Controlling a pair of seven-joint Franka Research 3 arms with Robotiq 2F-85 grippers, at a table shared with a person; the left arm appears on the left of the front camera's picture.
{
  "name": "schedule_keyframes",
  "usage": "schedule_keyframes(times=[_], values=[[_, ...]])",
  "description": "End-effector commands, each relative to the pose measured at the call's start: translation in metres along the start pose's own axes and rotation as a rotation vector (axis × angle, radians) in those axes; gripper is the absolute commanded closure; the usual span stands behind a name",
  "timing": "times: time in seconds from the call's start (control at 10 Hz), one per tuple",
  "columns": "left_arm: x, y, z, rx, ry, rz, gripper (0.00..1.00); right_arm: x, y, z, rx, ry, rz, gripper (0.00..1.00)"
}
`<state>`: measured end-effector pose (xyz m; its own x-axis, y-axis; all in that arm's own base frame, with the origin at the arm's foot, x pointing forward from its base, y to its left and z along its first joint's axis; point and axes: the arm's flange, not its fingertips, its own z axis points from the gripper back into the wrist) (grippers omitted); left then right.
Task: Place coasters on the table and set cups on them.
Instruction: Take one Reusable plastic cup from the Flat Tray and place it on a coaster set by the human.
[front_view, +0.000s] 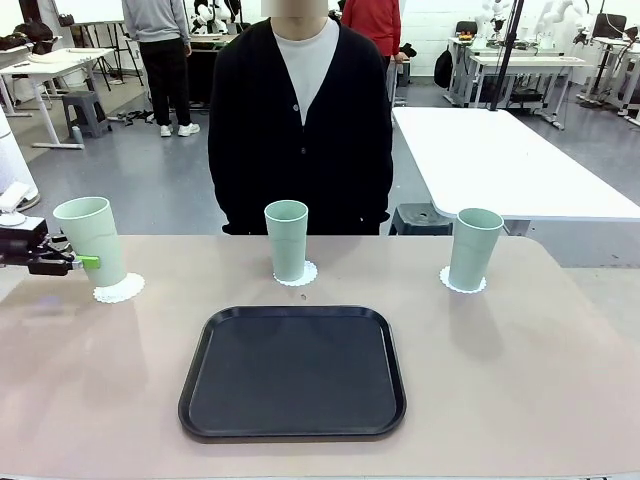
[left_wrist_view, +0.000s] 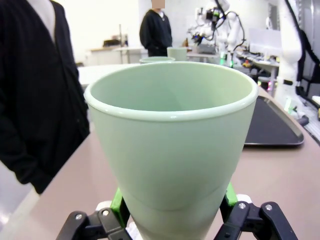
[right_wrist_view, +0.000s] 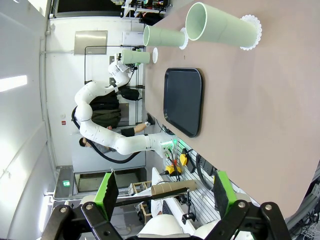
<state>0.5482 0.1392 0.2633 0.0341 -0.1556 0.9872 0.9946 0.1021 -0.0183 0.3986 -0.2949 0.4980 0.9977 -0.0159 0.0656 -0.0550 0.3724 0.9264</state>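
Beige table (front_view: 560, 400) bearing a black tray (front_view: 293, 372); three mint cups, each over a white coaster. Left gripper (front_view: 85, 262) clamps the tilted left cup (front_view: 92, 240) low on its wall above its coaster (front_view: 120, 290). Right gripper (right_wrist_view: 165, 192): jaws wide apart, empty.

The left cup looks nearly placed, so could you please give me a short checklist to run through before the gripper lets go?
1. Left gripper shut on the left cup: ok.
2. Left cup upright: not ok, it tilts slightly.
3. Left cup over its coaster: ok.
4. Cup base resting flat on the coaster: not ok.
5. Middle cup and right cup upright on coasters: ok.
6. Right gripper open, away from the cups: ok.
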Motion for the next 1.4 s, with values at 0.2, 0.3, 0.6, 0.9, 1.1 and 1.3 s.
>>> schedule_keyframes(times=[0.2, 0.3, 0.6, 0.9, 1.1, 1.3], values=[[-0.011, 0.01, -0.005, 0.005, 0.025, -0.027, 0.16, 0.0, 0.002, 0.0, 0.009, -0.001, -0.002, 0.0], [-0.014, 0.014, -0.006, 0.009, 0.023, -0.018, 0.16, 0.0, 0.002, 0.0, 0.009, -0.001, -0.002, 0.0], [-0.024, 0.019, -0.007, 0.01, 0.025, -0.001, 0.16, 0.0, 0.002, 0.0, 0.009, -0.001, -0.002, 0.0], [-0.032, 0.024, -0.009, 0.002, 0.021, 0.016, 0.16, 0.0, 0.002, 0.0, 0.009, -0.001, -0.002, 0.0], [-0.033, 0.023, -0.011, -0.006, 0.017, 0.021, 0.16, 0.0, 0.002, 0.0, 0.009, -0.001, -0.002, 0.0], [-0.033, 0.022, -0.011, -0.016, 0.015, 0.022, 0.0, 0.0, 0.002, 0.0, 0.009, -0.001, -0.002, 0.0]])
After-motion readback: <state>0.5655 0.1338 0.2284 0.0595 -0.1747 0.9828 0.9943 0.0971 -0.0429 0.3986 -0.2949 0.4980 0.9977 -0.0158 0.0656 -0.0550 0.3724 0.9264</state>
